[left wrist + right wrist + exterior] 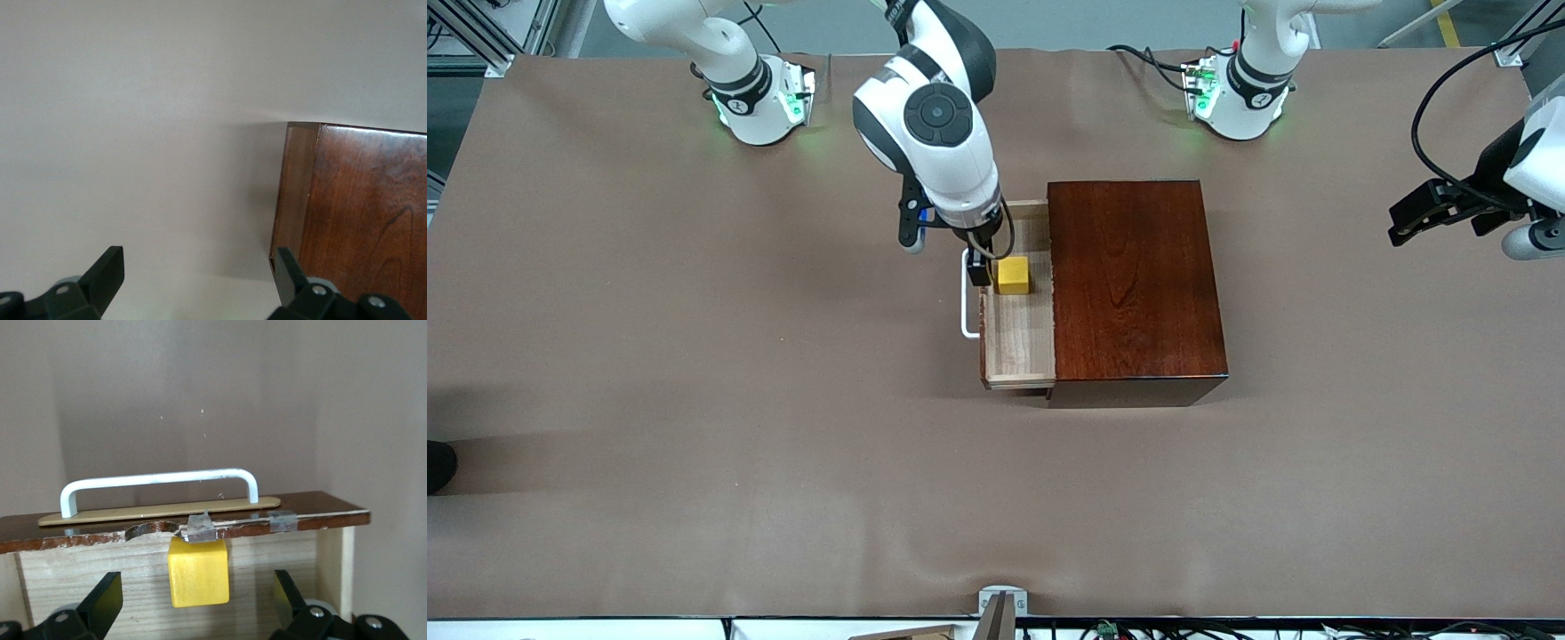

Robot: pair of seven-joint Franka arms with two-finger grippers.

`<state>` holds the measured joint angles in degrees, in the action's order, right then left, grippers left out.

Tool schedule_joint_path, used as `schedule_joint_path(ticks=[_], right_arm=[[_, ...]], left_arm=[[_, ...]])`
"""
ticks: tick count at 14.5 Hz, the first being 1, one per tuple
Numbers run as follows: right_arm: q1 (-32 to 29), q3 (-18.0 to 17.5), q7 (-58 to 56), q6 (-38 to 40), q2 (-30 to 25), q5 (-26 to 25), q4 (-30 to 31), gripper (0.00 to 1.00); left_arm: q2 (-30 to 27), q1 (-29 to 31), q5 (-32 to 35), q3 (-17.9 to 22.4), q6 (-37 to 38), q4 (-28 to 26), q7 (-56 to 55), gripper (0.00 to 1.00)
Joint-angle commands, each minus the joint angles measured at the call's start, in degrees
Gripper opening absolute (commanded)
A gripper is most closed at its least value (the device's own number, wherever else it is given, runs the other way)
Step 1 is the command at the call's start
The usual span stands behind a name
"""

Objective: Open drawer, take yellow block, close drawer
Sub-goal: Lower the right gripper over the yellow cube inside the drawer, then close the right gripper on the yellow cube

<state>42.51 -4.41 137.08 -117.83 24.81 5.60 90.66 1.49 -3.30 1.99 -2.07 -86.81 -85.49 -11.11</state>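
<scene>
Brown paper covers the table (694, 400); at frame centre the pale-wood drawer (1018, 347) with white U-shaped bar handle (966, 302) stands pulled out of the glossy reddish-brown wooden box (1134, 284), the small bright yellow cube (1013, 276) lying inside it. Right gripper (197, 597) hangs over the cube, jaws apart but not yet around it: grasp step, next descend and close. Left gripper (200, 280) waits at the frame's right edge, jaws apart.

The right gripper (989, 263) hides part of the drawer (1018, 333); both wrist views cut each gripper's fingers off at the picture's edge.
</scene>
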Motion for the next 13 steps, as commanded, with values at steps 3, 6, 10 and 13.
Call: schedule_joint_path(ticks=[3,6,10,13], right_arm=[[2.7,0.5,4.5,-2.9,3.7,-0.2,-0.9,1.0],[3.0,0.5,5.5,-4.2,5.1,-0.1,-0.9,1.0],[3.8,0.5,6.3,-5.3,6.7,-0.5,-0.9,1.0],[4.6,0.6,7.0,-6.2,7.6,-0.8,-0.9,1.0]], left_arm=[[-1.9,1.1,-1.4,-0.7,-0.1,-1.6,1.9,1.0],[-1.8,1.1,-1.4,-0.7,-0.1,-1.6,1.9,1.0],[-1.8,1.1,-1.4,-0.7,-0.1,-1.6,1.9,1.0],[-1.9,1.1,-1.4,-0.7,-0.1,-1.6,1.9,1.0]])
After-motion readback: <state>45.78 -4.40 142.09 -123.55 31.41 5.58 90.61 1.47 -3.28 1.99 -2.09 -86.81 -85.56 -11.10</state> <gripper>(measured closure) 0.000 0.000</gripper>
